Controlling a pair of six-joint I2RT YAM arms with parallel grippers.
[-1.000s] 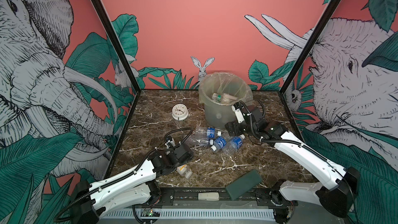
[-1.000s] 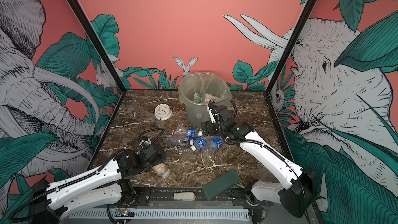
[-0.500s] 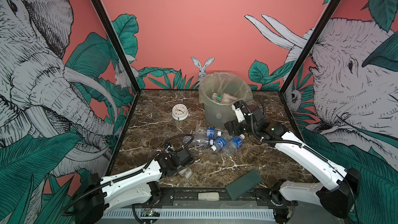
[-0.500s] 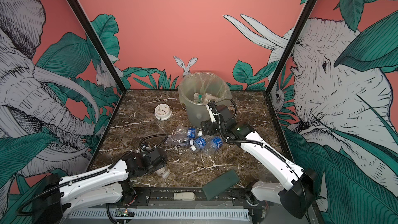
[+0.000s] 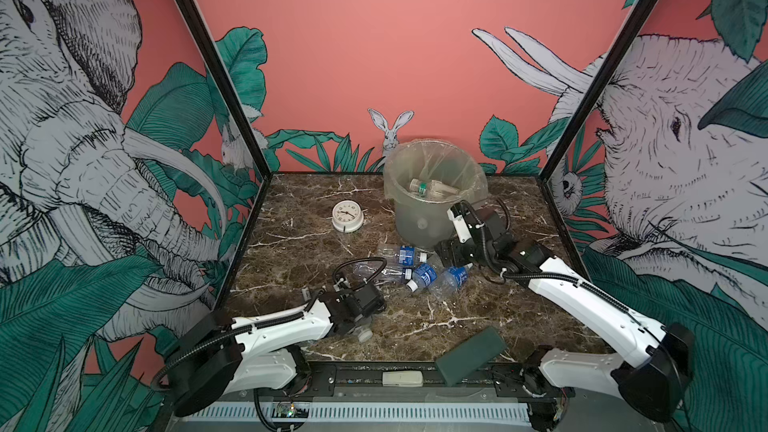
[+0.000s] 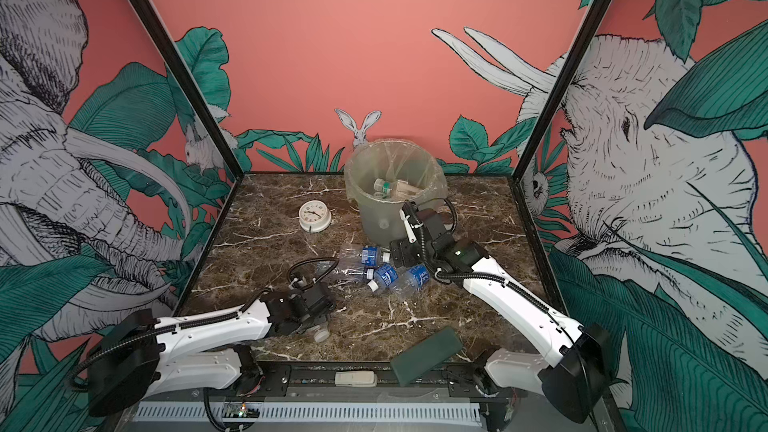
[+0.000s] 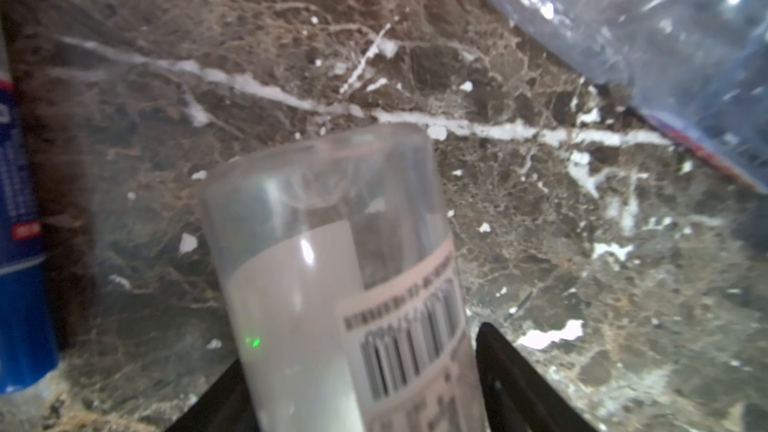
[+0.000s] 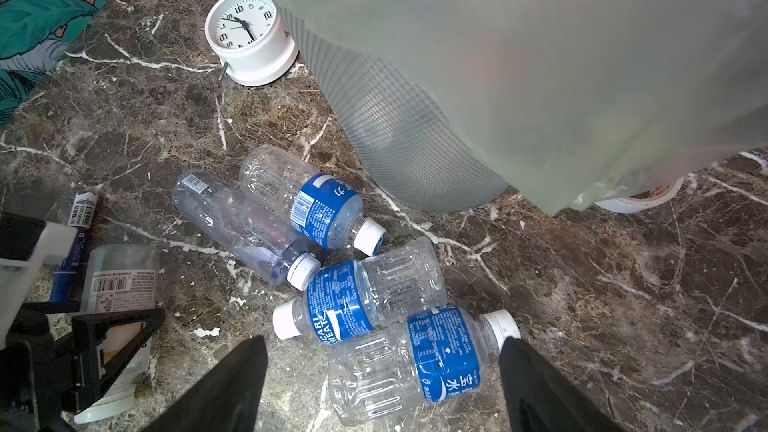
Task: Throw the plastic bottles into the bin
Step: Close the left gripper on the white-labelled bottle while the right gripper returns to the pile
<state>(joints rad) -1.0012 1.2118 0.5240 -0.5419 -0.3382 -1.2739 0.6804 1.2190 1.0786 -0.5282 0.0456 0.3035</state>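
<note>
Fingers (image 7: 511,376) of the left gripper (image 7: 361,351) are flanking the white-labelled pill bottle (image 7: 332,284), lying on its side near the desk's (image 5: 436,317) front edge, left of centre, its long axis running between them; whether they are gripping yet, I cannot tell. The right gripper (image 8: 382,388), fingers apart, is hovering over a blue-labelled bottle (image 8: 419,363) lying mid-desk, in front of the bin (image 5: 415,218) at the back edge.

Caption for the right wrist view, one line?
Open right gripper hovers over four clear bottles lying beside the bin, white clock nearby.
</note>
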